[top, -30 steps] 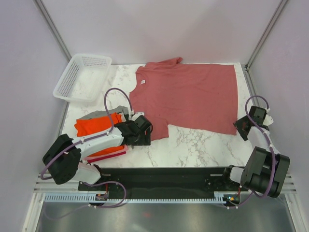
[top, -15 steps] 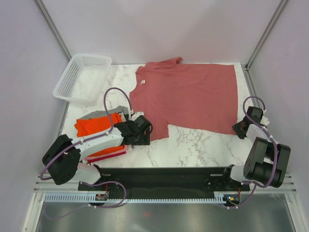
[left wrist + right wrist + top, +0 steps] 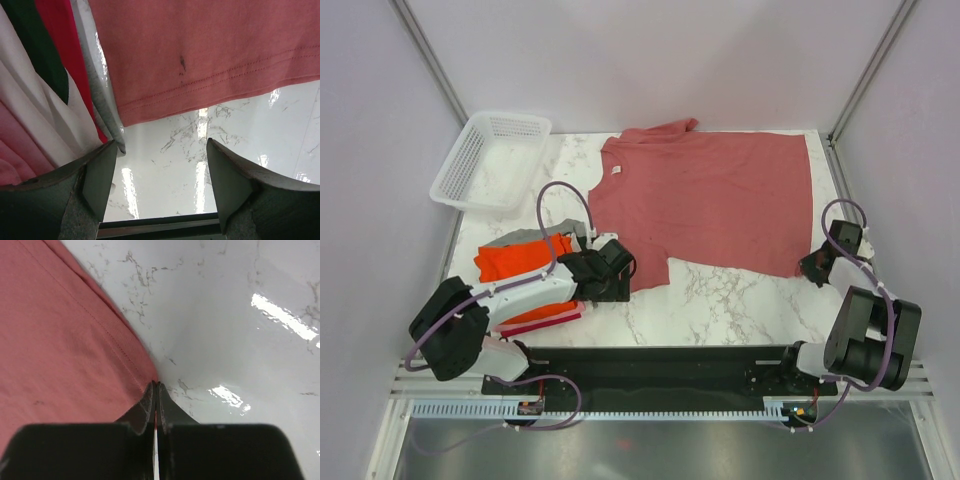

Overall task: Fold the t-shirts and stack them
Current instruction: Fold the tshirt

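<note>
Tee (image 3: 710,200): spread flat, ahead of both grippers, between them.
Stack (image 3: 520,265): folded tees, just left of the left gripper.
Left gripper (image 3: 161,144): jaws wide and empty over bare marble, with a stitched tee edge just ahead of its tips.
Right gripper (image 3: 156,385): jaws pressed together at the tee's hem corner. Whether cloth is caught between them cannot be told.
Handling: the tee looks light, soft and limp. It will likely sag and drag when lifted and may slip from a shallow pinch.
Hold: the doubled hem at a corner seems best, one corner per gripper, so the fold stays even.
Table (image 3: 720,300): glossy marble, so cloth should slide easily.
Room: walls stand close on the right gripper's outer side. A basket (image 3: 490,160) sits far ahead of the left gripper.
</note>
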Controlling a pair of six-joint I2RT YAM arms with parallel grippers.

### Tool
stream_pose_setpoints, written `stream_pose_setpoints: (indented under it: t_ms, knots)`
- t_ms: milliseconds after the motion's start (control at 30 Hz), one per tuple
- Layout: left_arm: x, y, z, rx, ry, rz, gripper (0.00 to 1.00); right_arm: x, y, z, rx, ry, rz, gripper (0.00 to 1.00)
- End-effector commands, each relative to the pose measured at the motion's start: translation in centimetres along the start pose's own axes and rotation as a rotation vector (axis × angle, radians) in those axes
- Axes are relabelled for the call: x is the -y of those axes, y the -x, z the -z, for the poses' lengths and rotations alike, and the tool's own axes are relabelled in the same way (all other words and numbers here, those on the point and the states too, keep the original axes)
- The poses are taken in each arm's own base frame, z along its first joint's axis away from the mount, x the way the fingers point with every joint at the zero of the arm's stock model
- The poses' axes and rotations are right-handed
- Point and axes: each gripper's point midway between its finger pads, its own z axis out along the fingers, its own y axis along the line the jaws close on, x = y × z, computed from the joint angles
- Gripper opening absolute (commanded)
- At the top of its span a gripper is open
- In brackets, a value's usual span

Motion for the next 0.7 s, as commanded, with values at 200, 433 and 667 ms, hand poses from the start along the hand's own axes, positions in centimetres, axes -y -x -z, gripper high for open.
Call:
stream_pose_setpoints:
  t_ms: [200,433,667]
  knots:
    - [-0.8,0.0,-0.7,-0.017,0.064,-0.018,0.74,-1.2,1.4,2.5,0.061,0.061,0.020,0.00]
    - [-0.4,0.5,-1.9,-0.019,0.111,-0.006,0.62,-1.4,1.5,3.3,0.076,0.090,0.053,0.00]
    - [-0.9,0.5,-3.0,-0.023,0.165,-0.008,0.61,-1.2,1.0,3.4,0.067,0.100,0.068,0.00]
